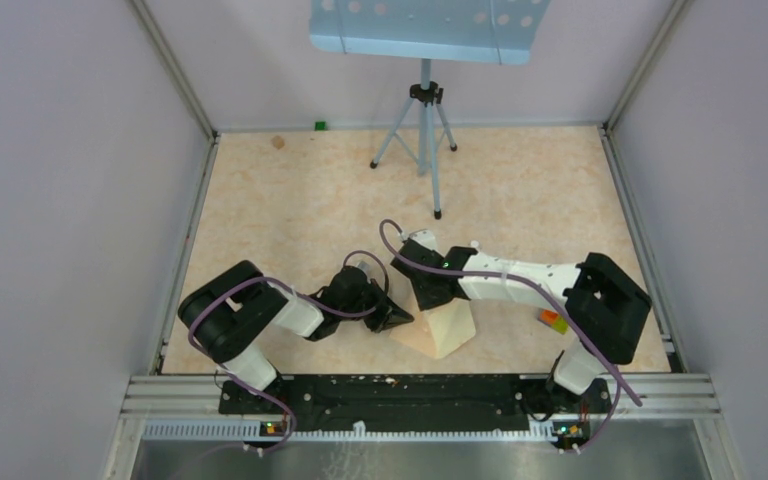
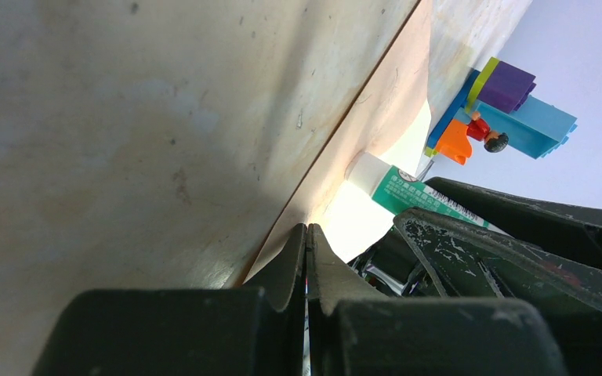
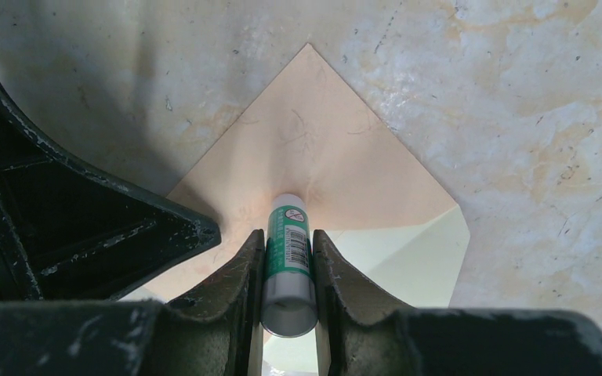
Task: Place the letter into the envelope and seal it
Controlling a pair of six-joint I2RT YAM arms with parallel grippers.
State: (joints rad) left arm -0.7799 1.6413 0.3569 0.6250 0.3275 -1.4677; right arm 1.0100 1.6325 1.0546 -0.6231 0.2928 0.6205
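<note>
Glue stick [image 3: 289, 270]: white tube, green label with a barcode and a round crossed symbol near the tip. Small white lettering in the left wrist view too fine to read. Clamped between both fingers of the right gripper [image 3: 288, 235], tip at the base of the envelope's [image 3: 313, 141] open pointed flap.

Left gripper [image 2: 307, 233]: fingers closed together at the envelope's left edge; paper between them or not, cannot tell.

Envelope: tan, flat on the table [image 1: 520, 190], flap pointing away from the arm bases.

Letter [image 3: 407, 262]: pale cream, 1 crease, on the envelope's near part just right of the glue stick; inside the pocket or not, cannot tell.

Toy bricks [image 2: 509, 117]: purple, blue, orange and lime, right of the envelope and apart from it.

Table: mottled beige, marble-patterned, scuffed.

Beyond the envelope: pale blue music stand [image 1: 425, 30] on a tripod and 1 small green block [image 1: 319, 125] by the far wall.

Plain lilac-grey walls [image 1: 60, 200] on 3 sides of the envelope.
</note>
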